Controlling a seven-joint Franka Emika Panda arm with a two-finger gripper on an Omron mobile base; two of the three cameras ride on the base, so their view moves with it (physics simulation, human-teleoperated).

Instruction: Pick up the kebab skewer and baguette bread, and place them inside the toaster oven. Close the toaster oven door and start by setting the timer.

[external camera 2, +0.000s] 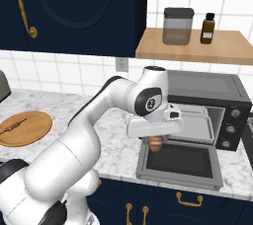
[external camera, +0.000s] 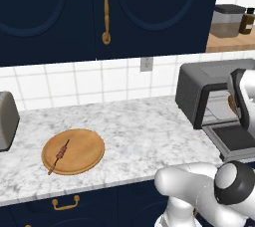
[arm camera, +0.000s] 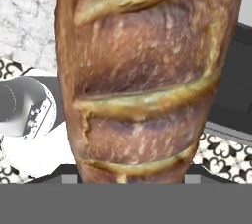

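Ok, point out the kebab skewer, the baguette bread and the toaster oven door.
kebab skewer (external camera: 62, 152), left base view, meat chunks at its middle.
baguette bread (arm camera: 142, 75), hand view, scored crust.
toaster oven door (external camera 2: 180, 162), right base view, window of the dropped-open panel.

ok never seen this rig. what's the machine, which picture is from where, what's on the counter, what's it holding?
It's a rendered kitchen with a white robot arm on a drivable base. Two pictures come from base cameras behind the arm, left and right; the third looks along the gripper. On the marble counter: a round wooden board carrying the kebab skewer, and the toaster oven with the toaster oven door dropped open. The gripper holds the baguette bread above that open door, not yet inside.
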